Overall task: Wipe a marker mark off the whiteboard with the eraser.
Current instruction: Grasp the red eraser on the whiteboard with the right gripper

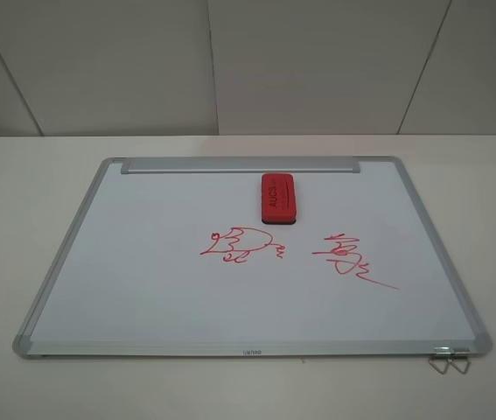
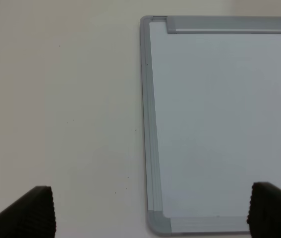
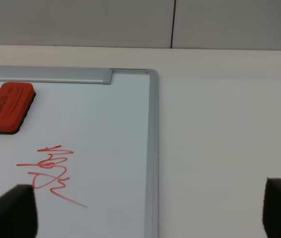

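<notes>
The whiteboard [image 1: 143, 280] lies flat on a pale table, its silver tray bar [image 1: 241, 164] along the far edge. The red eraser [image 1: 277, 199] rests on the board just below the bar, right of centre, and shows again in the right wrist view [image 3: 7, 107]. The loopy red marker mark [image 1: 239, 243] sits mid-board, in front of the eraser. Neither arm shows in the high view. My left gripper [image 2: 150, 213] is held open short of the board's near edge, on the left. Also short of the board, on the right, my right gripper [image 3: 145, 210] is open too. Both are empty.
A spiky red scribble with a long tail [image 1: 350, 259] lies right of the loopy mark, also visible in the right wrist view [image 3: 51, 171]. A metal clip [image 1: 450, 359] sticks out at the board's near right corner. Bare table [image 1: 20, 201] surrounds the board; a wall stands behind.
</notes>
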Available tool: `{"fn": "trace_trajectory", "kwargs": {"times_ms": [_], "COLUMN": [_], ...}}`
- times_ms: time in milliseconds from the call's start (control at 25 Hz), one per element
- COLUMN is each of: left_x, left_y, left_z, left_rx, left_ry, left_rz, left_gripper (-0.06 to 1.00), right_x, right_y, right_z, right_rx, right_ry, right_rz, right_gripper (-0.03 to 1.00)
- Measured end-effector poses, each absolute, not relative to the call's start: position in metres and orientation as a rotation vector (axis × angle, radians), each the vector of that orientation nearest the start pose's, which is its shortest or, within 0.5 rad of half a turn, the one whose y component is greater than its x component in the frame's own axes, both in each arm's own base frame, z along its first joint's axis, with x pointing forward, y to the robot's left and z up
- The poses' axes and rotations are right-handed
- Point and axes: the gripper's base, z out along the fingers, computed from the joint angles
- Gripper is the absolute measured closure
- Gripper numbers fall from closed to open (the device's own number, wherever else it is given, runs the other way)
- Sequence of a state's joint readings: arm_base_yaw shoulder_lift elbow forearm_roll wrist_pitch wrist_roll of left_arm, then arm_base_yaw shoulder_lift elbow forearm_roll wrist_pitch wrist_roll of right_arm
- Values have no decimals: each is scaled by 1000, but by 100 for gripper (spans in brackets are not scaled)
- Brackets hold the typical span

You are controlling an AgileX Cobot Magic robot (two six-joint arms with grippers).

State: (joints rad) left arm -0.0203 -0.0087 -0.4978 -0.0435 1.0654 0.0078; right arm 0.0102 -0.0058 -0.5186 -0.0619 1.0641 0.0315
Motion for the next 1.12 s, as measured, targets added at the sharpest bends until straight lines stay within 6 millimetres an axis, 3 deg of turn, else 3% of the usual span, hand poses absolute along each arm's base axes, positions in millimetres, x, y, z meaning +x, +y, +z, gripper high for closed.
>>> {"fn": "trace_trajectory", "kwargs": {"times_ms": [1120], "left_x": [-6], "left_y": [-3], "left_z": [276], "left_rx": [31], "left_ry": [2042], "left_rz": [-60], "left_gripper": [17], "right_x": [-8], "right_y": [-5], "right_z": [282], "right_rx": [25], "right_ry": [2022], "right_rz": [-47], "right_gripper": [14]}}
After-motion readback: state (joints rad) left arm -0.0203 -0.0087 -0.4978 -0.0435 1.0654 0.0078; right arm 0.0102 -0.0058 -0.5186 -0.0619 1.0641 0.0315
